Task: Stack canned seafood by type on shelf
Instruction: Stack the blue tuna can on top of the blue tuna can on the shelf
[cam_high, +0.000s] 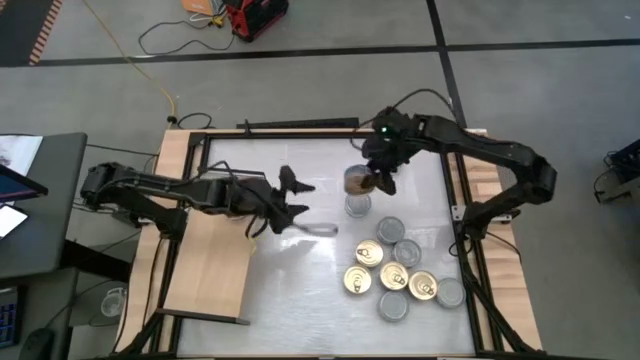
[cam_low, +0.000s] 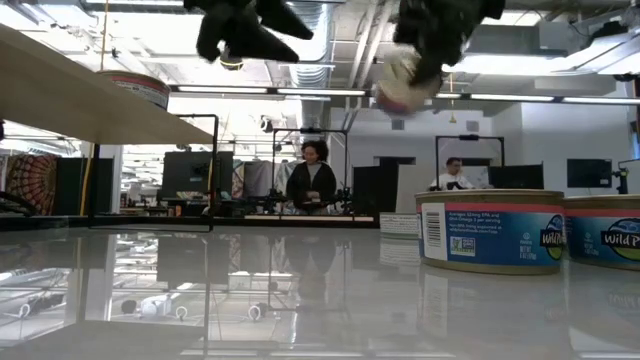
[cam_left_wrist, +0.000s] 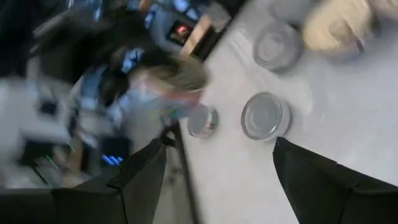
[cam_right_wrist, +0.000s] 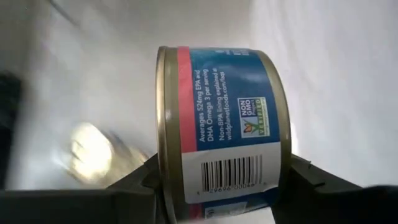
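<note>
Holding a tin on its side between the right gripper fingers above the table's far middle, we have the shelf well off leftward; the left gripper, spread and empty, hangs nearer it.

Tins, high view: 4 gold-tops and 5 silver-tops on the table, plus 1 held tin in the right claw = 10. Low view adds 1 shelf tin. Shelf: 1. Arms: 2. Claws: 2, incl. the left claw. People in the room behind: 2.
</note>
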